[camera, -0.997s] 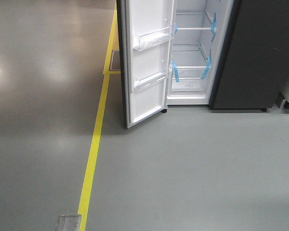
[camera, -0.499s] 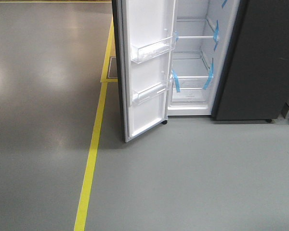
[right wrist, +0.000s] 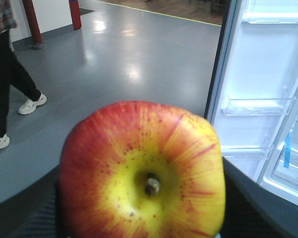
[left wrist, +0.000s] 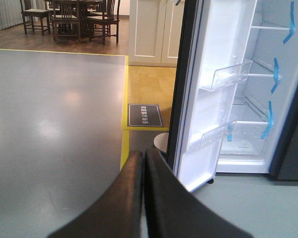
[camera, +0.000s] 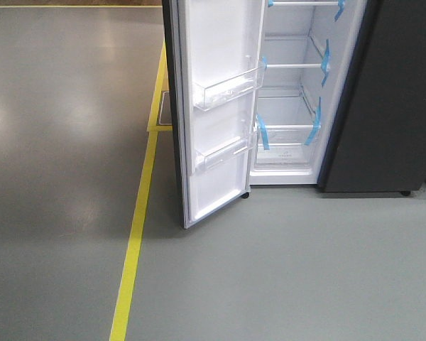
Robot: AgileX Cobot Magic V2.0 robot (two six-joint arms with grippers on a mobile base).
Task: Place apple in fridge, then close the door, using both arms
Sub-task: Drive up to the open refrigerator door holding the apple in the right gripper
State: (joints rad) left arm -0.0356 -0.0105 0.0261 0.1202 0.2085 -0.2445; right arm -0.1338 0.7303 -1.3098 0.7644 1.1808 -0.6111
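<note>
Yellow floor line [camera: 131,263], wooden chairs [left wrist: 64,17]

Front camera looks down at the fridge [camera: 383,106]; 2 wrist cameras, lower, leftward, share its door [left wrist: 208,99].

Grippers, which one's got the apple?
The right gripper is clamped on the apple. The left gripper is shut and empty, aimed toward the open door.

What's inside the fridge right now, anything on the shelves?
The fridge shows bare white shelves with blue tape strips; nothing sits on them. The door hides the compartment's left edge, and the top lies outside the frame.
</note>
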